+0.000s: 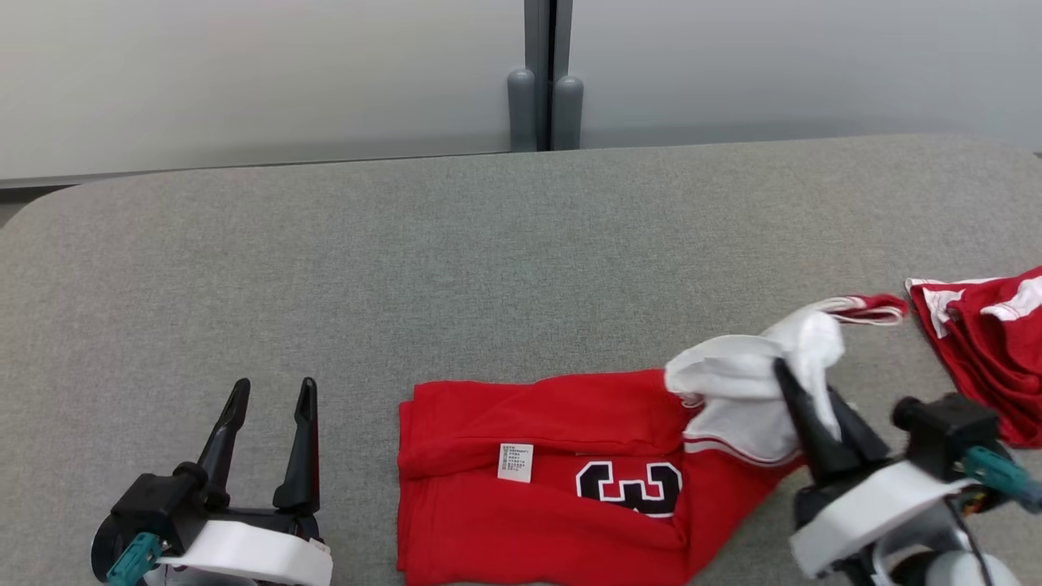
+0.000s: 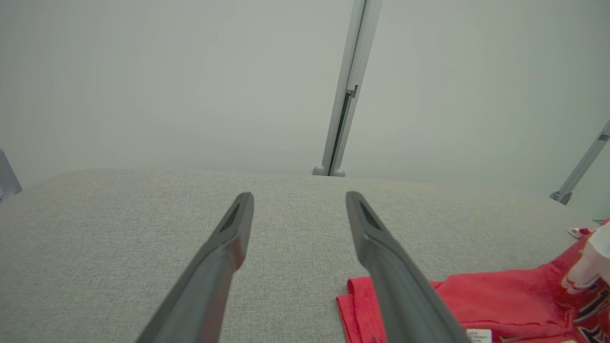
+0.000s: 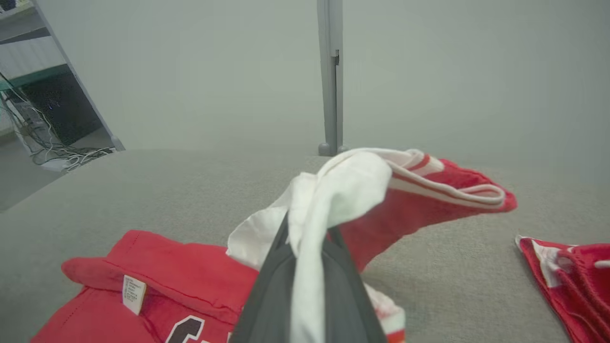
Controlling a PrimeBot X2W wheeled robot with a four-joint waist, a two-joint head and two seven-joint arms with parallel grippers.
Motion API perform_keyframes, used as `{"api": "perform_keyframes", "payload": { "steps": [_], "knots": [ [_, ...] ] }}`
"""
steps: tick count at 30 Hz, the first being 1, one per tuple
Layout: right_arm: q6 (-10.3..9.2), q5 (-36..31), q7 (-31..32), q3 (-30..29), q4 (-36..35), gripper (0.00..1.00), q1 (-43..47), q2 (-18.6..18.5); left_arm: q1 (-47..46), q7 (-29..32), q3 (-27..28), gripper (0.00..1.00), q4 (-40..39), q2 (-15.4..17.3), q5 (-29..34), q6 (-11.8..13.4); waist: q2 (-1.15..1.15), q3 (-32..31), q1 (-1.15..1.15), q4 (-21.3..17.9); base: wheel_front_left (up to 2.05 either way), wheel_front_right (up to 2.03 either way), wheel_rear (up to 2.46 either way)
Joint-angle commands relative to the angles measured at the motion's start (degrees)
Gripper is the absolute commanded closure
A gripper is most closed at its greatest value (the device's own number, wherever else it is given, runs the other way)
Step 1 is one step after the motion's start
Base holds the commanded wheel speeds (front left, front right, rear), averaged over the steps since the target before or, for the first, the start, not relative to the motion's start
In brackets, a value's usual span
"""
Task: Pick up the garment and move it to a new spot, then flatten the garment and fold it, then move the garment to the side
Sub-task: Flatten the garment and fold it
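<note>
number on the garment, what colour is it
The number is black, outlined white, on the red garment; best in head view.

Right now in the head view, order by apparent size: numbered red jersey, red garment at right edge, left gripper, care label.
1. Numbered red jersey, largest.
2. Left gripper and red garment at right edge: look alike; both cropped, gripper nearer the camera, so unranked.
3. Care label, smallest.

Grey cloth-covered table (image 1: 407,244) with red garment (image 1: 488,521), second red garment (image 1: 993,350)
</note>
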Motion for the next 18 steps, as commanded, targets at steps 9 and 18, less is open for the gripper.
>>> {"api": "perform_keyframes", "payload": {
  "steps": [9, 18],
  "knots": [
    [0.0, 5.9, -0.5, 15.8, 9.5, 1.0, -5.8, 7.7, -0.7, 1.0, -0.9, 0.0, -0.7, -0.2, -0.1, 0.4, 0.0, -0.8, 0.0, 5.1, 0.0, 0.0, 0.0],
    [0.0, 15.0, -7.0, 26.8, 23.3, 1.0, -10.8, 10.2, -2.2, 0.7, -1.7, 0.0, 0.2, -0.7, -0.1, 0.2, 0.0, 0.4, 0.0, 8.8, 0.0, 0.0, 0.0]
  ]
}}
